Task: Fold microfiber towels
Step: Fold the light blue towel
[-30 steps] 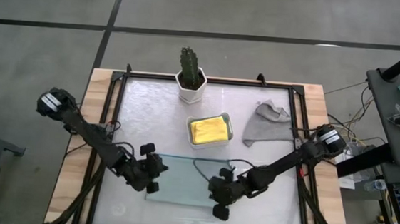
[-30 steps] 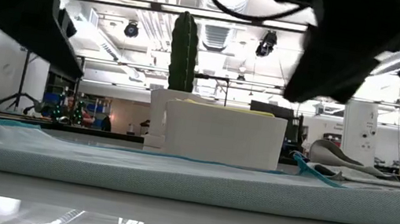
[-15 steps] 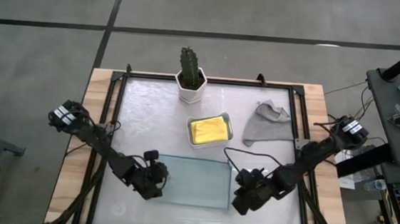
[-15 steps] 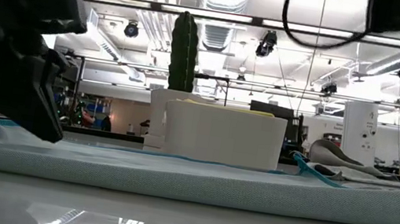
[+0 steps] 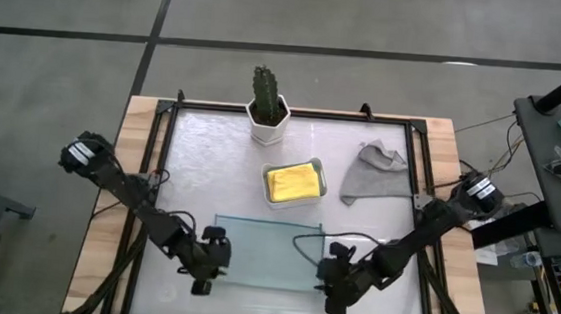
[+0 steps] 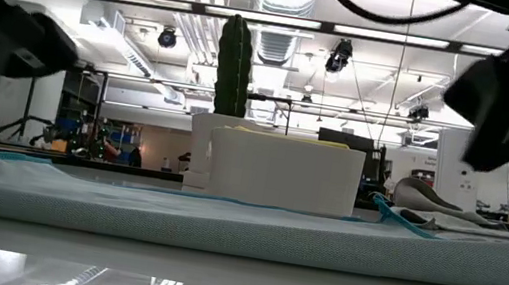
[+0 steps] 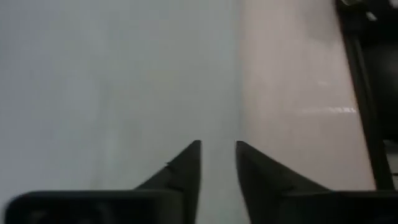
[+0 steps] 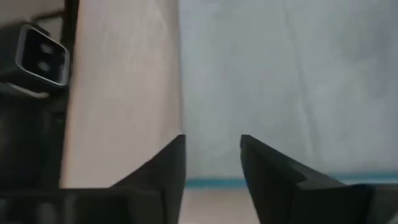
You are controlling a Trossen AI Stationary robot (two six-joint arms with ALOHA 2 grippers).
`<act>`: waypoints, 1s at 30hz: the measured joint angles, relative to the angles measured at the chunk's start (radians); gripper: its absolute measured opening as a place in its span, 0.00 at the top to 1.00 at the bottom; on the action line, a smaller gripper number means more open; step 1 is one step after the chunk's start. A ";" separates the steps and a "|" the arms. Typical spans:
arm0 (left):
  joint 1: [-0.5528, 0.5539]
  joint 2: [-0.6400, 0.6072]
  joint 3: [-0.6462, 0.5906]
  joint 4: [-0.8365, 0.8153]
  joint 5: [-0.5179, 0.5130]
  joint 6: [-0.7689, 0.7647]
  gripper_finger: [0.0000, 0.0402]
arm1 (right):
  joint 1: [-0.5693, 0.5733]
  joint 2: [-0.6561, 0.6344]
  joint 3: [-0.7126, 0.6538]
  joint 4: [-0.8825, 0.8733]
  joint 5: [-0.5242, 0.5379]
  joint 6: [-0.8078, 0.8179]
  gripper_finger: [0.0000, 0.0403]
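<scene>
The pale teal towel (image 5: 265, 253) lies flat between the spread left pincer (image 5: 207, 269) and spread right pincer (image 5: 335, 287) (both at near corners); next, probably, each pinches its corner to fold.

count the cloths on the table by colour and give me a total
pale teal microfiber towel, spread flat at the near edge between the two grippers: 1
yellow microfiber towel, folded inside the white rectangular plastic tray: 1
grey microfiber towel, crumpled at the far right: 1
total: 3
</scene>
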 joint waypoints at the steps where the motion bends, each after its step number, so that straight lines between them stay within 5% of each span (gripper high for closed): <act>1: -0.016 0.001 0.005 -0.007 0.003 0.000 0.74 | -0.001 0.020 0.014 -0.001 0.006 -0.041 0.63; 8: -0.143 0.057 0.126 -0.196 -0.069 -0.012 0.53 | -0.002 0.147 0.121 -0.026 0.005 -0.214 0.55; 19: -0.209 0.250 0.219 -0.397 -0.145 -0.126 0.53 | -0.006 0.178 0.150 -0.092 0.006 -0.209 0.58; 30: -0.210 0.268 0.231 -0.437 -0.211 -0.127 0.60 | 0.007 0.212 0.142 -0.081 -0.003 -0.172 0.61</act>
